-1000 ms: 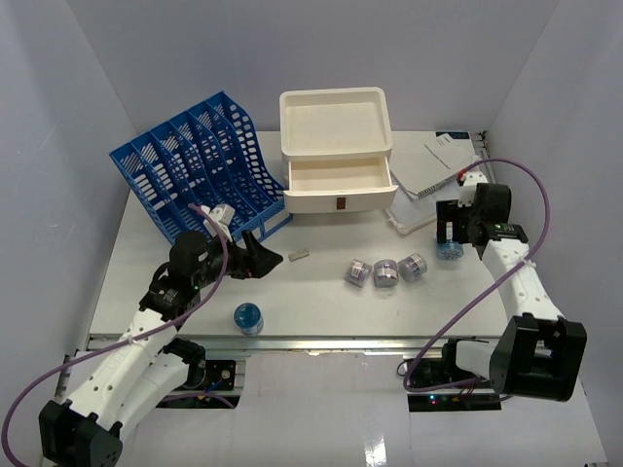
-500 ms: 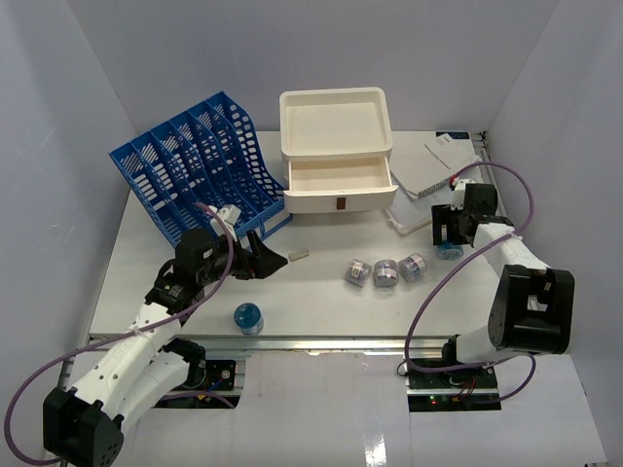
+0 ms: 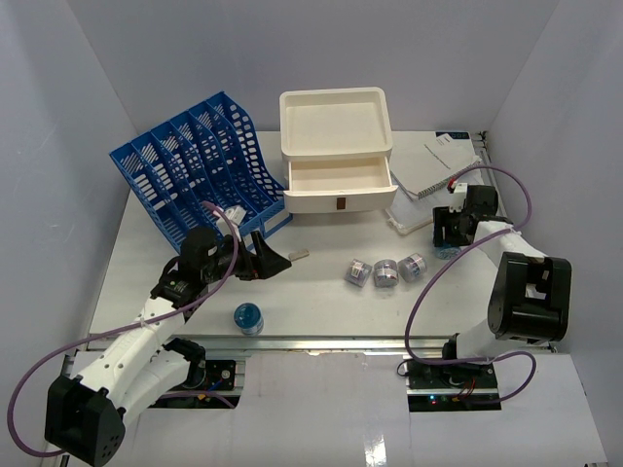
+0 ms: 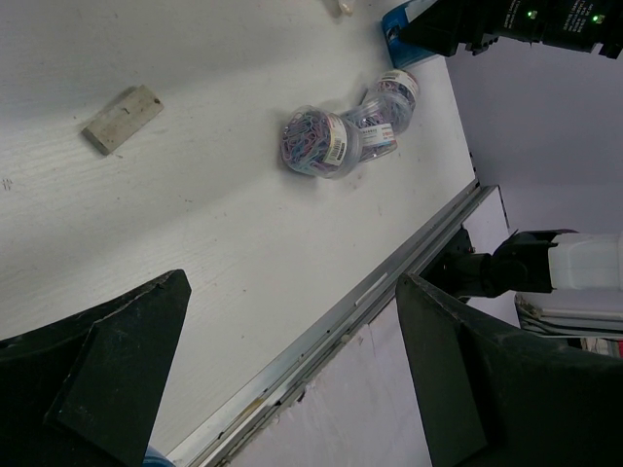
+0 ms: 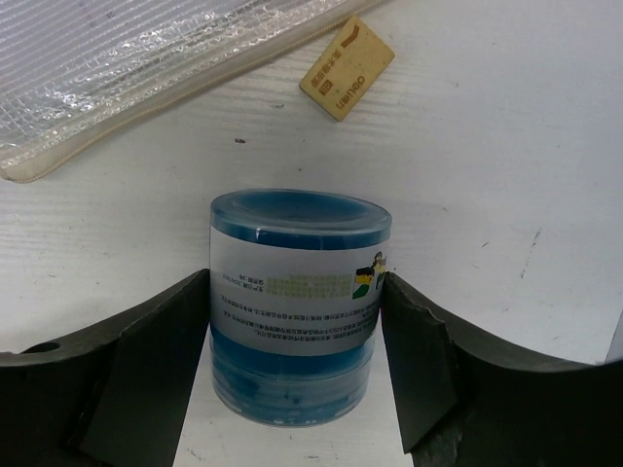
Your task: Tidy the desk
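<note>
Blue tub (image 5: 298,243) lies on its side, its long axis level, squarely between the fingers of the right gripper (image 3: 447,236) near the right edge of the counter (image 3: 321,302), which spreads white under both arms with its metal rail along the near edge. Both fingers sit flush against the tub's sides, so this gripper looks clenched on it, and a straight lift should suit. Released and empty, the left gripper (image 3: 270,259) hangs well apart over the left half, just beside a small pale block (image 4: 122,119); the right arm is plainly the nearer
</note>
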Robot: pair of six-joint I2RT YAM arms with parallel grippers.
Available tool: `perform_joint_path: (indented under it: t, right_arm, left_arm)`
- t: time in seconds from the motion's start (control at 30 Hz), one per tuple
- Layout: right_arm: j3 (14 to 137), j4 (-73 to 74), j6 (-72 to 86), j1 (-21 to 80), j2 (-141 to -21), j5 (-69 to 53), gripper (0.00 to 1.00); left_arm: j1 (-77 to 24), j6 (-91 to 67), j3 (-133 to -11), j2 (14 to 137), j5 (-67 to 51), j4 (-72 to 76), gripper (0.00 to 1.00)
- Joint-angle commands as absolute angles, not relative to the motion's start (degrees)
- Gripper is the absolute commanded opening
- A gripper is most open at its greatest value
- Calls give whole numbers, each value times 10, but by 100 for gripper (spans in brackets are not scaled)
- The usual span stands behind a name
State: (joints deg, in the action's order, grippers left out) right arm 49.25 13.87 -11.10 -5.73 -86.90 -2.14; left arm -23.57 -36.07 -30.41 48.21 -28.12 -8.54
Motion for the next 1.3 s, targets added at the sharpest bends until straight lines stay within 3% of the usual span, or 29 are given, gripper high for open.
perform_joint_path:
  t: [0.0,0.1,0.3,0.5,0.83,1.0,1.27]
  right_arm:
    - [491,129,-115,-62,-894,-48,69]
    - [498,129,-116,-64,-909,-53,64]
    - [492,135,-132,-69,-880,-92,35]
    - [463,163,-190,-68,-738,-177,8]
    - [469,257,-292,-37,-570,-341,8]
    - [508,273,-339,72,-496,-376,8]
    - [725,309,-357,168,-594,-370,8]
  left_arm:
    - [-233,-358,-300,473,-292,-85,98]
    - [-233,-354,-295,465,-290,-91,98]
    - [-233,-356,-286,440,-289,-103,98]
    - [-233,-358,-277,418,-288,-117,98]
    - [-233,-366,-262,378,-283,-146,98]
    - [-233,-365,-272,371,-277,-161,98]
    - [-233,-373,-288,381,-264,-175,98]
